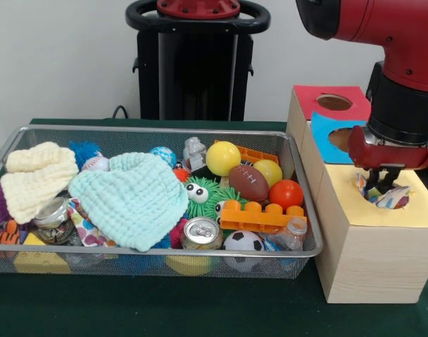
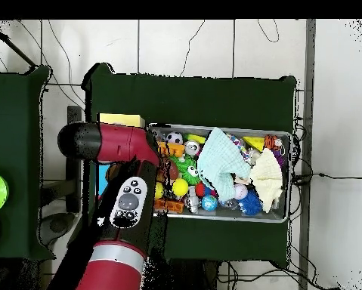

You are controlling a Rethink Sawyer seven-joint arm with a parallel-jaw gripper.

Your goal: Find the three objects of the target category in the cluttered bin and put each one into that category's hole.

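Observation:
My gripper (image 1: pixel 381 184) hangs right over the round hole in the yellow-topped wooden box (image 1: pixel 424 210), at the right of the wire mesh bin (image 1: pixel 158 130). A colourfully patterned piece of fabric (image 1: pixel 395 198) lies bunched in that hole, directly under the gripper and touching it. In the bin, a white polka-dot fabric (image 1: pixel 86 230) peeks out from under the mint waffle cloth (image 1: pixel 133 196). In the overhead view my arm (image 2: pixel 123 200) covers the gripper and the hole; the yellow box (image 2: pixel 122 121) shows beside the bin (image 2: pixel 229 127).
The blue-topped (image 1: pixel 333 144) and red-topped (image 1: pixel 333 102) boxes stand behind the yellow one. The bin holds a cream waffle cloth (image 1: pixel 35 175), balls, a toy football (image 1: pixel 249 181), an orange brick (image 1: pixel 259 214), a can (image 1: pixel 201 233) and a jar (image 1: pixel 54 219).

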